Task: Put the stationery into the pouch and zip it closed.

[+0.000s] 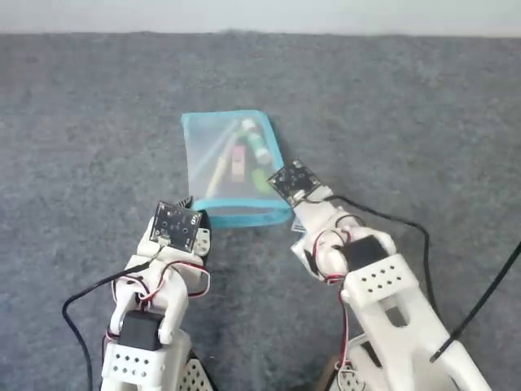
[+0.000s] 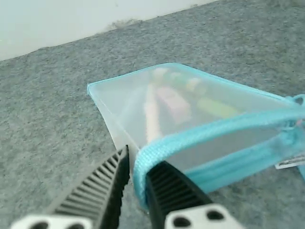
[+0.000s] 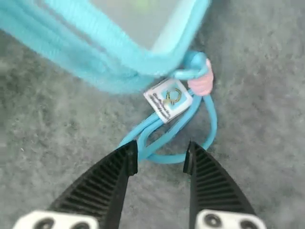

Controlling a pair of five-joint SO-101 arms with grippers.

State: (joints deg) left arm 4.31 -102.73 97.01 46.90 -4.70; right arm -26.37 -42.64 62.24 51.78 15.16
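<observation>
A translucent pouch (image 1: 232, 171) with teal edging rests on the grey carpet with its near edge held up. Pens and markers (image 1: 236, 159) show through it. In the left wrist view my left gripper (image 2: 138, 164) is shut on the near corner of the pouch's (image 2: 190, 105) zipper edge, and the stationery (image 2: 167, 102) lies inside beyond it. My right gripper (image 3: 160, 151) is open at the pouch's (image 3: 119, 47) other near corner. The teal zip-pull cord loop (image 3: 212, 129) lies on the carpet between its fingertips, untouched. A white label (image 3: 167, 99) and a pink bead (image 3: 200, 83) hang on that cord.
Grey carpet (image 1: 98, 122) stretches on all sides of the pouch, with a pale wall (image 1: 260, 15) along the far edge. The right arm (image 1: 383, 285) and its black cable (image 1: 480, 301) take up the near right. The left arm (image 1: 151, 318) stands at the near left.
</observation>
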